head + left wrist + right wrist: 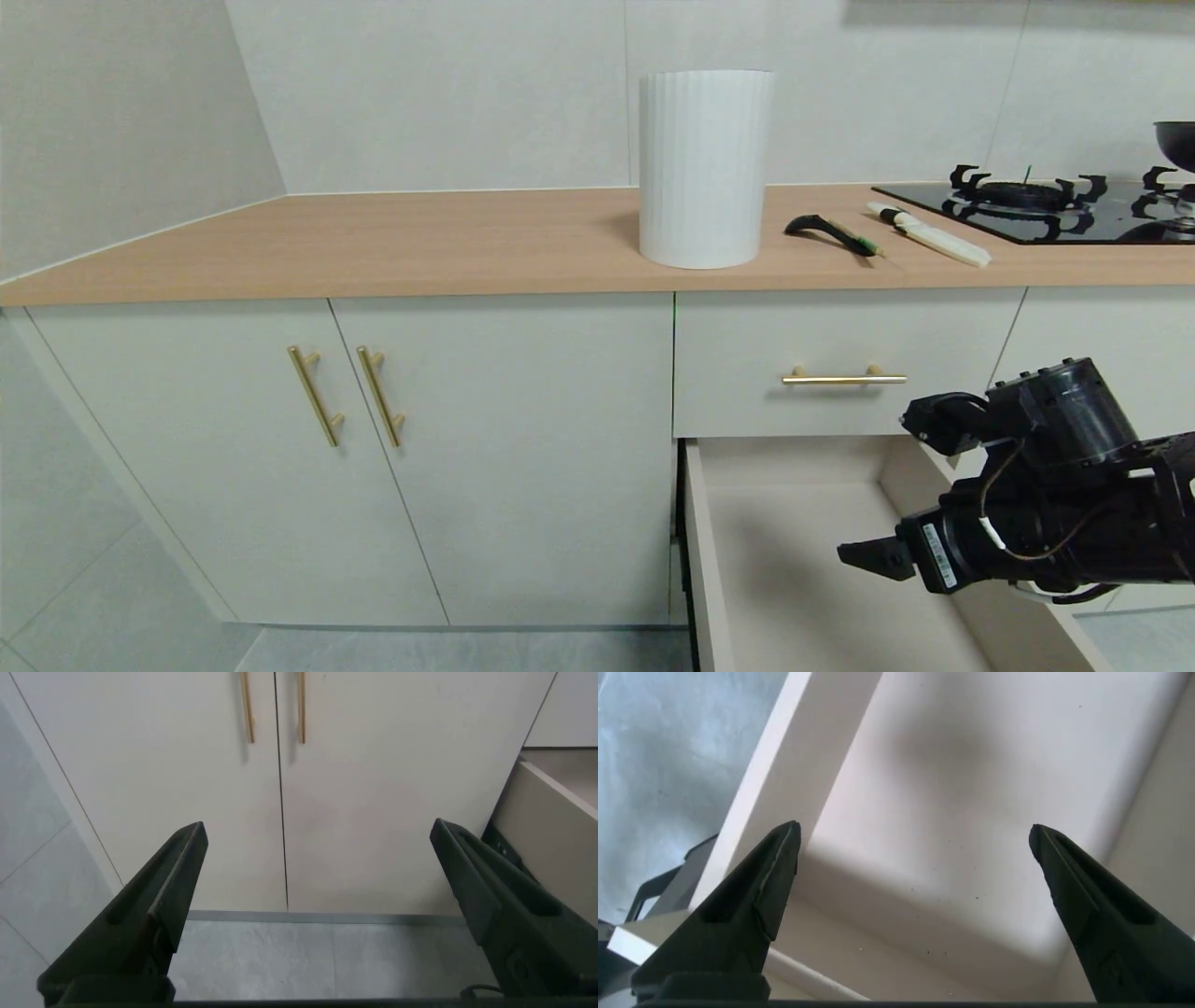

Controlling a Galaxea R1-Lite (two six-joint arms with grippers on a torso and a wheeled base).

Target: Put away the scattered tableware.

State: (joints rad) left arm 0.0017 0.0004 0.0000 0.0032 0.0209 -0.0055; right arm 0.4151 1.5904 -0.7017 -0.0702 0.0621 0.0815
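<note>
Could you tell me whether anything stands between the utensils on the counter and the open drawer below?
Nothing visible does. The black utensil and the white utensil lie on the counter, clear of the white cylinder, and the drawer stands open beneath. The open right gripper hangs over the drawer.

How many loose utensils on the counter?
2. A black-handled utensil right of the white ribbed cylinder; a cream-white utensil between it and the black hob. Others may hide behind the cylinder.
</note>
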